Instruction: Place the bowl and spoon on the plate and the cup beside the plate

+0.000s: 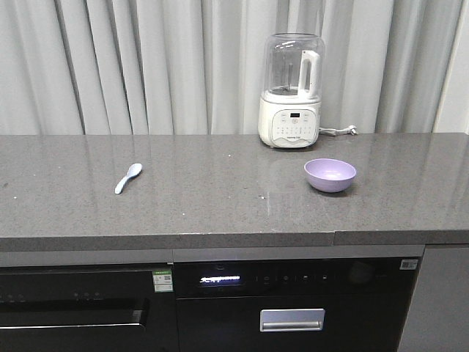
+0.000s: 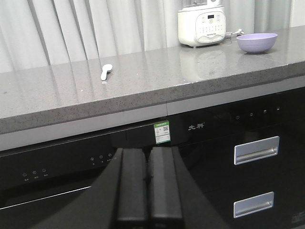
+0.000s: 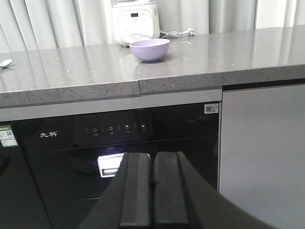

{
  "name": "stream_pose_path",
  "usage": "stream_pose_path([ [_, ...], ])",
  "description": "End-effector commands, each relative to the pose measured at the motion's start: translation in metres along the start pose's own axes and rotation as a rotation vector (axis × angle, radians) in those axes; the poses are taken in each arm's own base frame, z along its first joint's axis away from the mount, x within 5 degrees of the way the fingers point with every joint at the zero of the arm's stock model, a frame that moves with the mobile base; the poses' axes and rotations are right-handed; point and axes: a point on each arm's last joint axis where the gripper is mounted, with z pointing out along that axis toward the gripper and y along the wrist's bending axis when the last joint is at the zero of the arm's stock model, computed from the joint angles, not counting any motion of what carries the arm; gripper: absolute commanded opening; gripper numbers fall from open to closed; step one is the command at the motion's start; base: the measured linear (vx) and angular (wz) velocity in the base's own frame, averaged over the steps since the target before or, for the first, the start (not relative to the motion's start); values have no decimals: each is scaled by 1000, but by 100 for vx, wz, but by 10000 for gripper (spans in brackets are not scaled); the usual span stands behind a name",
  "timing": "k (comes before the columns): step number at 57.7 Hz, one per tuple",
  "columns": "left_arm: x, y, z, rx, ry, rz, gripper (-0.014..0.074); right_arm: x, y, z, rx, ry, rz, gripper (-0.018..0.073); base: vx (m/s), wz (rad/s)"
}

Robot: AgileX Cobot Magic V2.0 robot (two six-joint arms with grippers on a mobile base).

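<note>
A lavender bowl (image 1: 330, 174) (image 2: 257, 42) (image 3: 149, 49) stands upright on the grey counter, right of centre, in front of the blender. A pale blue spoon (image 1: 128, 177) (image 2: 106, 71) (image 3: 5, 63) lies flat on the counter's left part, scoop toward the back. The plate and the cup are out of view. My left gripper (image 2: 147, 155) is shut and empty, held in front of the counter, above the level of its top. My right gripper (image 3: 152, 158) is likewise shut on nothing, before the counter, above the level of its top.
A white blender (image 1: 292, 92) with a clear jug stands at the counter's back, its cord trailing right. Grey curtains hang behind. Below the counter edge (image 1: 220, 238) are black built-in appliances with silver handles (image 1: 292, 320), and a grey cabinet door (image 3: 262, 152) at the right.
</note>
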Motion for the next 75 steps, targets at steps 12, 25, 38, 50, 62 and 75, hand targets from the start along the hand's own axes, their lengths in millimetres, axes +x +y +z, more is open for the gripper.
stream_pose_path([
  [12,-16,2,-3,-14,-122,-12,-6,-7,0,0,-4,-85,-11,-8,0,0],
  [25,-16,2,-3,-14,-122,-12,-6,-7,0,0,-4,-85,-11,-8,0,0],
  [38,-16,2,-3,-14,-122,-12,-6,-7,0,0,-4,-85,-11,-8,0,0],
  [50,-16,2,-3,-14,-122,-12,-6,-7,0,0,-4,-85,-11,-8,0,-2],
  [62,-16,2,-3,-14,-122,-12,-6,-7,0,0,-4,-85,-11,-8,6,-19],
  [75,-16,1,-3,-11,-123,-12,-6,-7,0,0,-3,-85,-11,-8,13,-25],
])
